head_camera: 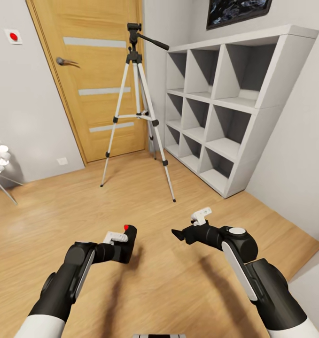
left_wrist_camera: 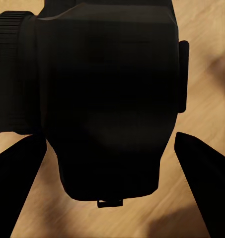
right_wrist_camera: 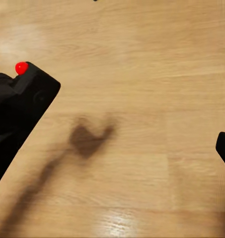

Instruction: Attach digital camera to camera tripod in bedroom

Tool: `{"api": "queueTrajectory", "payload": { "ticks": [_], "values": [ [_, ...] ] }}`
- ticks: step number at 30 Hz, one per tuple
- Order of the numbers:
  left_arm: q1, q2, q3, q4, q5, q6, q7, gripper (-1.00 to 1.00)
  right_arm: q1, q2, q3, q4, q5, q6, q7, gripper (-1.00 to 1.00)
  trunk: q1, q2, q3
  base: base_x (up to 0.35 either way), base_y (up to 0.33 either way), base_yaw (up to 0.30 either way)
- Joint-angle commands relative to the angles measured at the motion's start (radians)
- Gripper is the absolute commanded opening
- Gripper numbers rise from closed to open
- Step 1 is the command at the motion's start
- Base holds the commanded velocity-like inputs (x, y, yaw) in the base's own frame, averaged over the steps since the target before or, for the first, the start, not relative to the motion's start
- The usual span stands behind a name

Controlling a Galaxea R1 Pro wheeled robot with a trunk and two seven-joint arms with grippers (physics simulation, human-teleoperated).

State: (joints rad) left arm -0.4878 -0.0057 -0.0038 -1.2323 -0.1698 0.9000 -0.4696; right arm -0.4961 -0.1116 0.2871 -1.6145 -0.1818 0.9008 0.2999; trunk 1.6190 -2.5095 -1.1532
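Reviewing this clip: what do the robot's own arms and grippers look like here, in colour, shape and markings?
Both arms are glossy black with white upper segments and a pale grey strip along each forearm. The right arm has a round grey-white joint cap. Each wrist carries a small white bracket. The left gripper and right gripper have tapered matte black fingers. No cables visible.

Left pincer (head_camera: 126, 246) clamped around a load, right pincer (head_camera: 178, 233) spread.
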Motion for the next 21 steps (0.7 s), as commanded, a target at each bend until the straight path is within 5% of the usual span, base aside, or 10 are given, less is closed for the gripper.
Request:
{"api": "queueTrajectory", "payload": {
  "ticks": [1, 21],
  "values": [
    [0.001, 0.000, 0.000, -0.005, -0.010, 0.007, -0.010, -1.00, 0.000, -0.001, 0.001, -0.001, -0.003, 0.004, 0.001, 1.00, -0.001, 0.000, 0.003, 0.000, 0.000, 0.000],
    [0.006, -0.002, -0.001, -0.020, -0.009, 0.033, -0.012, -1.00, 0.000, -0.001, -0.002, -0.001, -0.004, -0.005, 0.007, 1.00, -0.010, 0.005, 0.080, 0.000, 0.000, 0.000]
  ]
}}
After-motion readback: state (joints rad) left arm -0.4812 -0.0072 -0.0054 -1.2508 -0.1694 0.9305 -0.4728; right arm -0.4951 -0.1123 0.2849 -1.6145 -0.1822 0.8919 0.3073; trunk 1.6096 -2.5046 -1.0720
